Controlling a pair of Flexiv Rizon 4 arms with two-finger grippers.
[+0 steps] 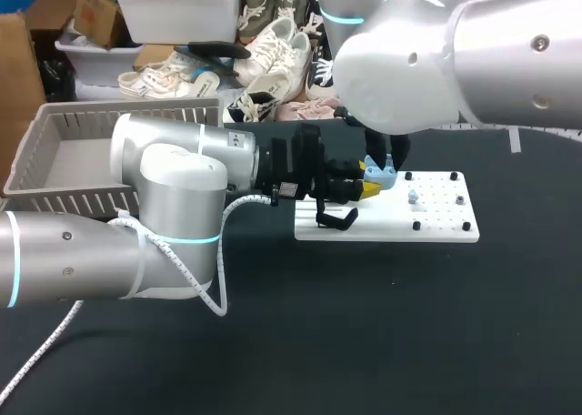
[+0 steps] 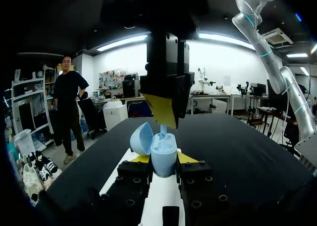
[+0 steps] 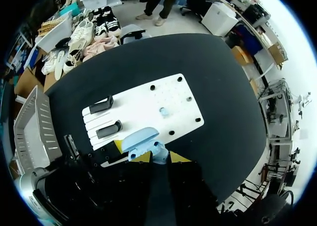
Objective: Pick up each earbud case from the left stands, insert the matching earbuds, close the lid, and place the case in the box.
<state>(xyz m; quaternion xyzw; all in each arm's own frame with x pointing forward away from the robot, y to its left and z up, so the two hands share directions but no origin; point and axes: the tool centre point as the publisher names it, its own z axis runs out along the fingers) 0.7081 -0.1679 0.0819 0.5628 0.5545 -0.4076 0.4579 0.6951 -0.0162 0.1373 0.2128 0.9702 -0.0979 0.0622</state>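
- Left wrist view: pale-blue earbud case (image 2: 163,156) sits upright with its mouth up, and its lid (image 2: 141,138) is swung open to one side.
- Left gripper (image 2: 163,159) has its fingers pinching the case body from both sides. The case is held in the air over the far edge of the white board (image 3: 143,99), about mid-length.
- Right gripper (image 3: 159,157) is straight above the case mouth, pointing down. Its fingers look closed on an earbud (image 2: 163,129) whose stem is at the opening. This is seen edge-on, so I'm not fully sure.
- Key relation: the earbud axis is vertical and lines up with the case's long axis. The lid leans away from the descent path. My guess is the next move is a short straight push down by the right arm while the left arm just holds.
- A second earbud (image 3: 163,111) stands on the board, near its middle.
- Two black stands (image 3: 101,105) at the board's left end are both empty.
- Grey box (image 1: 82,199) is at the tabletop's far-left corner, closer to the left arm for the drop-off.
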